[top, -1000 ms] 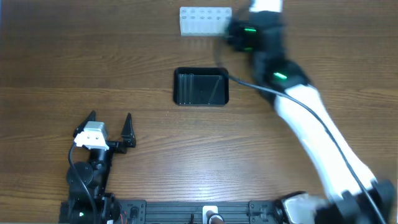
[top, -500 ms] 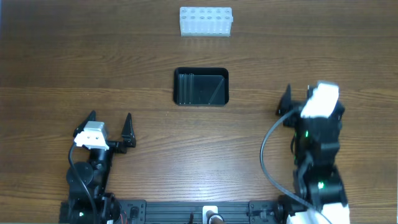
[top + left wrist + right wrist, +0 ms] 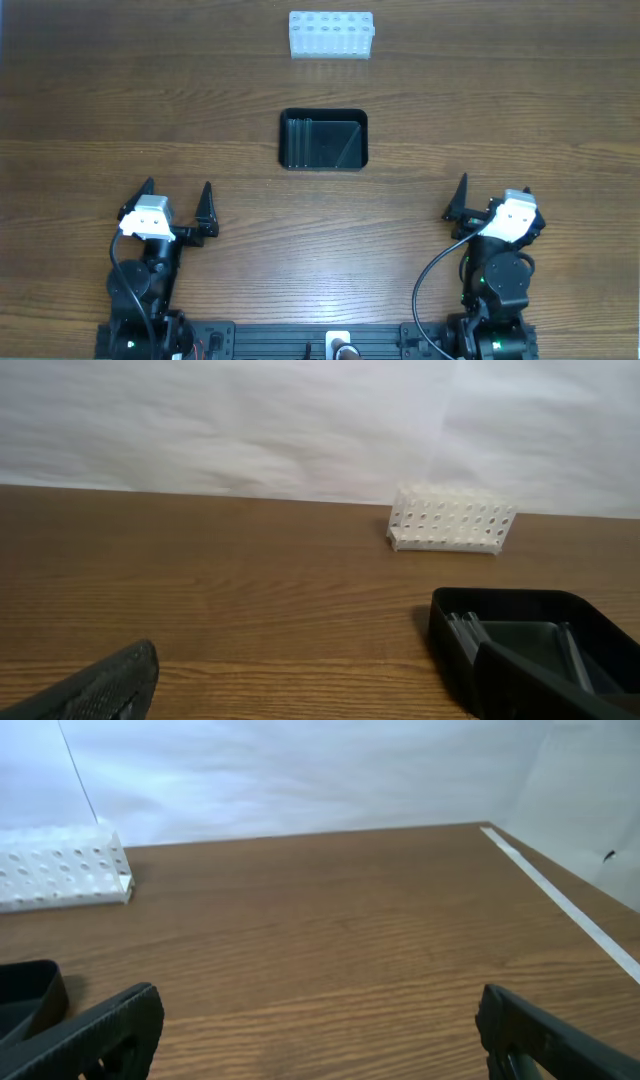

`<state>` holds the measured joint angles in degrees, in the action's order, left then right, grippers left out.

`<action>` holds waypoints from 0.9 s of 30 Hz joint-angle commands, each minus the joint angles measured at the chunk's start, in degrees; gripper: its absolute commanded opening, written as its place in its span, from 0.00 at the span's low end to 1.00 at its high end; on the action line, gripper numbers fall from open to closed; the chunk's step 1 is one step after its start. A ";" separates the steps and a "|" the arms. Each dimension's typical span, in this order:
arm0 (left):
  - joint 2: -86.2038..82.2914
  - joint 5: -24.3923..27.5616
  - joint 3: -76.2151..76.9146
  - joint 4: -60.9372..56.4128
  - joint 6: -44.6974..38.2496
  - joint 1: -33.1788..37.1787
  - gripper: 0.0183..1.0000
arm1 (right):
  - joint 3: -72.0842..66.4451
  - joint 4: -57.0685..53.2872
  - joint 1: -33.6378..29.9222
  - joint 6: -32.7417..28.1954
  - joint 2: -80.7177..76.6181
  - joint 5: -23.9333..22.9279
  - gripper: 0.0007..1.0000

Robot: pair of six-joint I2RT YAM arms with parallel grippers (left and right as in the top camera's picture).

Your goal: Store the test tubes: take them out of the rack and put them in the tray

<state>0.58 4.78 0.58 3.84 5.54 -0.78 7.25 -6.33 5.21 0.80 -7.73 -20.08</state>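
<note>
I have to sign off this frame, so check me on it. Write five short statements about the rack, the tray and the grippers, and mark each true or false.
1. The white rack stands farther from the arm bases than the tray. True.
2. The right gripper holds a test tube. False: it is open with nothing between its fingers.
3. The tray is white. False: it is black.
4. The left gripper is open. True.
5. The left gripper hangs over the tray. False: it sits near its own base, well apart from the tray.
</note>
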 commanded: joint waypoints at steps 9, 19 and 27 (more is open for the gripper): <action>-0.42 0.96 -0.24 0.11 -0.83 0.31 1.00 | -5.68 4.66 0.48 -1.29 5.79 1.11 0.99; -0.42 0.96 -0.24 0.11 -0.83 0.31 1.00 | -6.99 3.74 0.52 -1.27 7.45 1.42 0.99; -0.42 0.96 -0.24 0.11 -0.83 0.31 1.00 | -6.99 3.76 0.50 -1.27 7.45 1.46 0.99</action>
<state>0.58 4.78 0.58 3.84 5.54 -0.78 0.73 -2.50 5.34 -0.21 -0.91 -19.44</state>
